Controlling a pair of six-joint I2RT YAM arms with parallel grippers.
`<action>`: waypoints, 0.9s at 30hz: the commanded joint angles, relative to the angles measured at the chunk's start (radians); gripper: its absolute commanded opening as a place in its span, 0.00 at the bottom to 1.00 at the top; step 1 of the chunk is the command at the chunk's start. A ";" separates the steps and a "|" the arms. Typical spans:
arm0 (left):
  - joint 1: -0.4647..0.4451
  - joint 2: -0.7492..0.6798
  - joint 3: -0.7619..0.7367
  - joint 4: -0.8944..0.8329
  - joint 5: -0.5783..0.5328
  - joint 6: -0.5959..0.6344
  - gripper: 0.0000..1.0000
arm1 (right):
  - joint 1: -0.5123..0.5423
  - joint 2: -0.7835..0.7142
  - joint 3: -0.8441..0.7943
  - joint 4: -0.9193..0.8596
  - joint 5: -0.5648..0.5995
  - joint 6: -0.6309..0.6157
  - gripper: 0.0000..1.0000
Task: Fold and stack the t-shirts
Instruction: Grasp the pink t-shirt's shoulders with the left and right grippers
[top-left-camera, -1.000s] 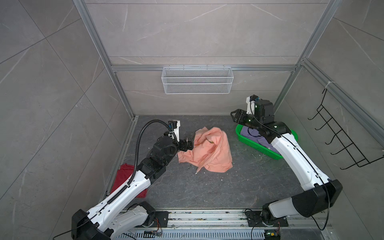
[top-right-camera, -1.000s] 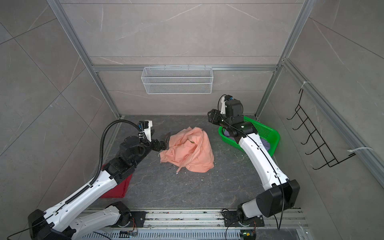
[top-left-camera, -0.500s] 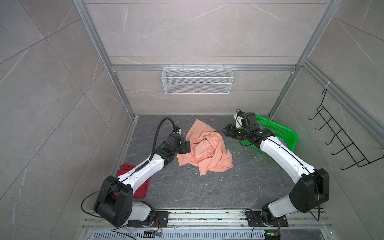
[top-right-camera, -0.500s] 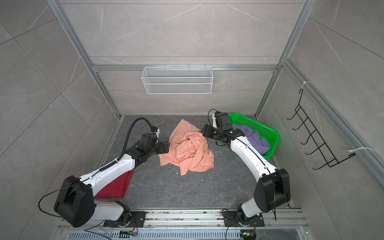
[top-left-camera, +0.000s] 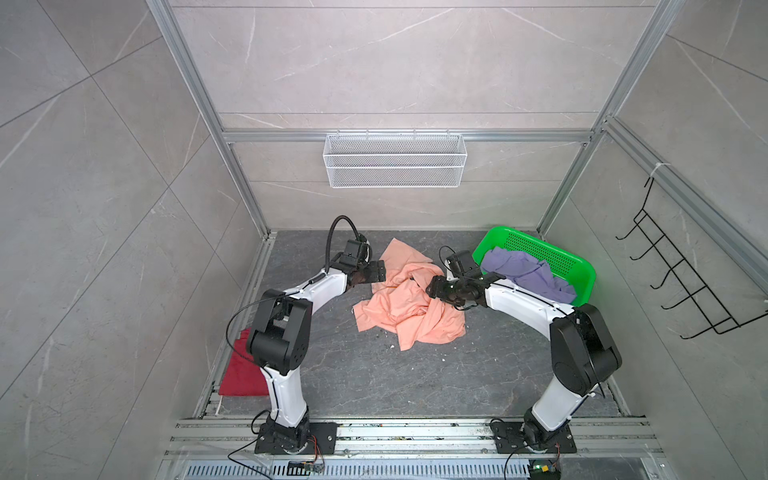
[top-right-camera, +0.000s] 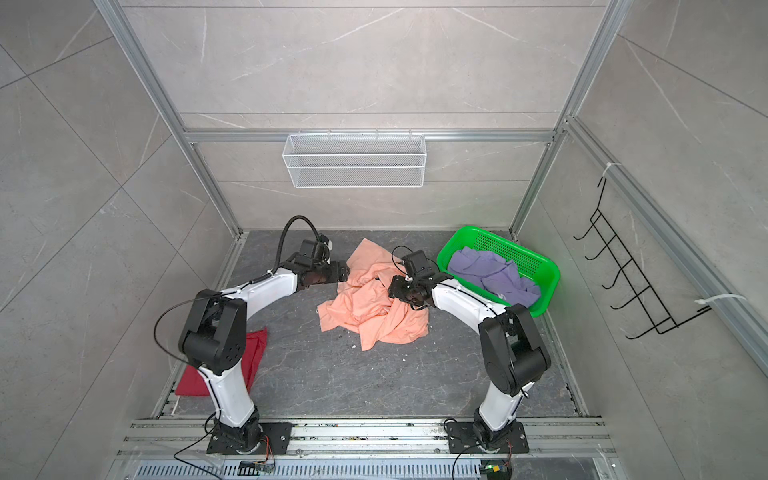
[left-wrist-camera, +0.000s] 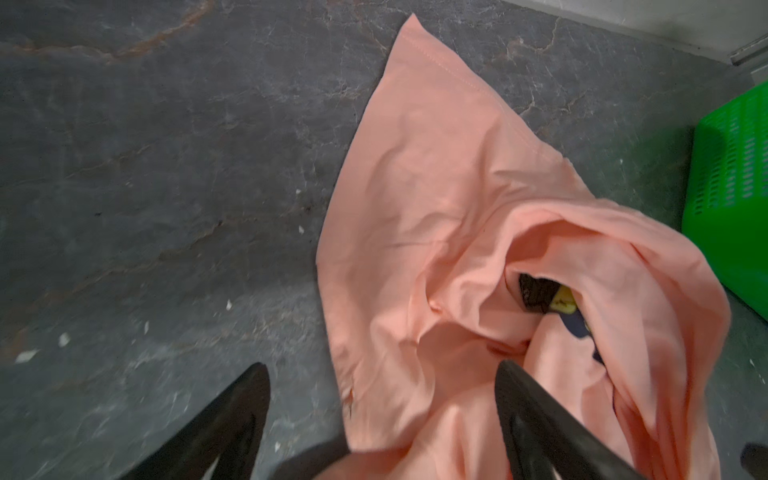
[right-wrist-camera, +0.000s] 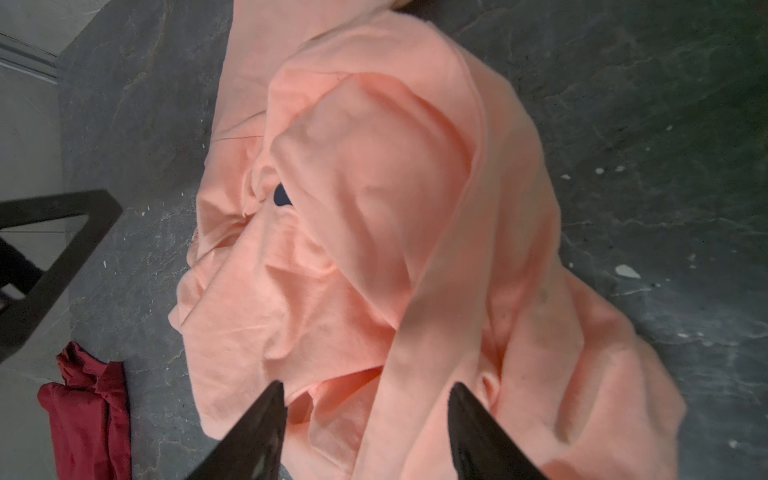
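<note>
A crumpled peach-orange t-shirt (top-left-camera: 409, 307) (top-right-camera: 374, 307) lies mid-floor, a bit of its dark and yellow print (left-wrist-camera: 561, 301) showing in a fold. My left gripper (top-left-camera: 380, 272) (top-right-camera: 343, 272) (left-wrist-camera: 381, 368) is low at the shirt's left edge, open, with that edge between its fingers. My right gripper (top-left-camera: 430, 286) (top-right-camera: 390, 289) (right-wrist-camera: 366, 386) is over the shirt's right side, open, straddling a raised fold. The dark red t-shirt (top-left-camera: 241, 374) (top-right-camera: 253, 349) (right-wrist-camera: 91, 407) lies at the left wall, partly behind the left arm. A lavender t-shirt (top-left-camera: 523, 270) (top-right-camera: 490, 274) fills the basket.
The green perforated basket (top-left-camera: 582, 266) (top-right-camera: 548, 270) (left-wrist-camera: 731, 166) stands at the back right, close behind the right arm. A white wire basket (top-left-camera: 395, 166) hangs on the back wall and a black hook rack (top-left-camera: 681, 286) on the right wall. White crumbs dot the floor.
Both grippers have dropped low onto the peach shirt. The right one came over from the basket to the shirt's right side. The left jaws have narrowed slightly, and the shirt has spread out.
</note>
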 joint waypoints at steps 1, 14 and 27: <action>0.003 0.077 0.074 -0.064 0.010 -0.005 0.84 | 0.009 -0.001 -0.036 0.013 0.039 0.036 0.63; -0.007 0.191 0.101 -0.007 0.138 -0.125 0.72 | 0.013 0.090 -0.043 0.036 0.045 0.055 0.61; -0.008 0.085 0.093 0.064 0.150 -0.115 0.00 | 0.015 -0.016 -0.011 -0.034 0.211 -0.041 0.01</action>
